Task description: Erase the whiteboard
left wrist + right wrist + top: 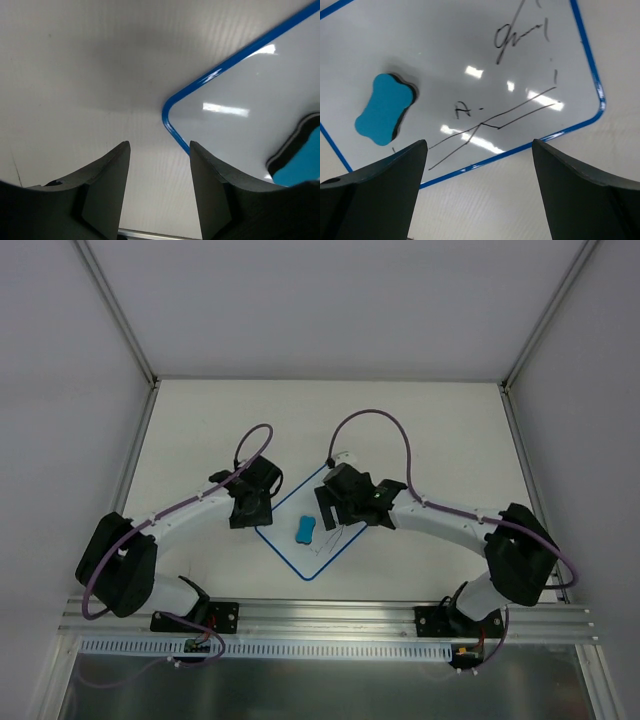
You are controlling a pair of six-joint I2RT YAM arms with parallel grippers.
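Blue eraser [384, 108] lies on scribbled whiteboard [470, 40]; right gripper [480, 150] wide, empty; left gripper [160, 147] part-open, empty, at whiteboard's left corner

The left arm [190, 508] and the right arm [445, 517] are bent inward from their bases, wrists angled toward the middle. The left claw [160, 147] is held moderately parted, nothing gripped. The right claw [480, 145] is spread wide, likewise empty.

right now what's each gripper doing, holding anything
Left gripper: open, holding nothing.
Right gripper: wide open, holding nothing.
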